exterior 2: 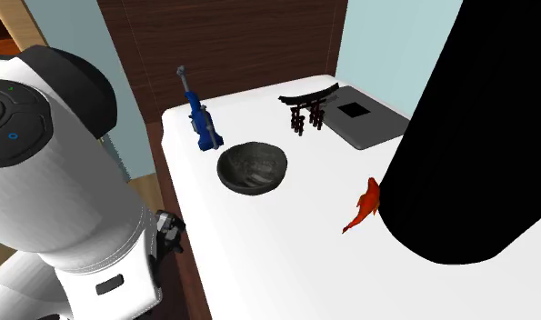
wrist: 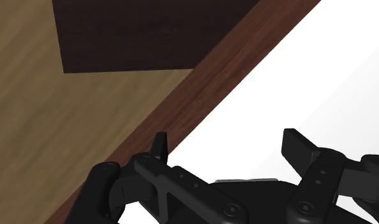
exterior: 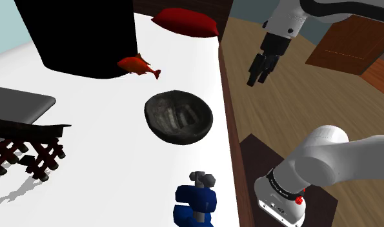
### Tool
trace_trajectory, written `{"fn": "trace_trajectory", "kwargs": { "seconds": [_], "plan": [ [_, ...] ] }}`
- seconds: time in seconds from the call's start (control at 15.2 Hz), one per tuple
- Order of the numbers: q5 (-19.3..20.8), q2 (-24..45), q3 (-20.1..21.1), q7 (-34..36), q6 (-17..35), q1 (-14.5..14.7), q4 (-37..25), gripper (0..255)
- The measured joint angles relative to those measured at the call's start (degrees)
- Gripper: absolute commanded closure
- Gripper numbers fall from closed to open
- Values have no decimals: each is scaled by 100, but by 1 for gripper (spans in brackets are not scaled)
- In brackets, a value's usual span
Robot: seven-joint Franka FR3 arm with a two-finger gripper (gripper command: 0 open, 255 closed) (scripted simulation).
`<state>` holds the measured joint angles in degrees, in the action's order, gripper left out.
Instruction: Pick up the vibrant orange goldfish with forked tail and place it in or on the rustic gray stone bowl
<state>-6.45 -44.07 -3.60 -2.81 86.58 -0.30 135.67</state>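
Observation:
The orange goldfish (exterior: 139, 64) (exterior 2: 364, 205) lies on the white table (exterior: 106, 167), right beside the base of a large black cylinder (exterior: 80, 32). The dark grey stone bowl (exterior: 178, 116) (exterior 2: 252, 168) stands upright and empty, a little nearer the stand than the fish. My gripper (exterior: 258, 78) (wrist: 229, 147) hangs open and holds nothing. It is off the table, above the wooden floor, past the table's brown edge on the shoulder view's right. In the second exterior view the gripper (exterior 2: 168, 234) is partly hidden behind the arm. The wrist view looks down on the table's edge (wrist: 200, 102).
A red cushion (exterior: 184, 22) lies at the table's far end. A blue tool (exterior: 195, 200) (exterior 2: 202, 118) sits near the stand. A dark red lattice gate (exterior: 22, 151) (exterior 2: 309, 107) and a grey slab (exterior: 16, 103) (exterior 2: 359, 114) occupy the shoulder view's left.

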Motion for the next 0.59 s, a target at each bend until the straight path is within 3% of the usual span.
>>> {"fn": "trace_trajectory", "kwargs": {
  "seconds": [0.2,0.59],
  "plan": [
    [-6,222,35,-106,137,84,-107,0],
    [13,1506,157,-650,671,432,-959,0]
  ]
}}
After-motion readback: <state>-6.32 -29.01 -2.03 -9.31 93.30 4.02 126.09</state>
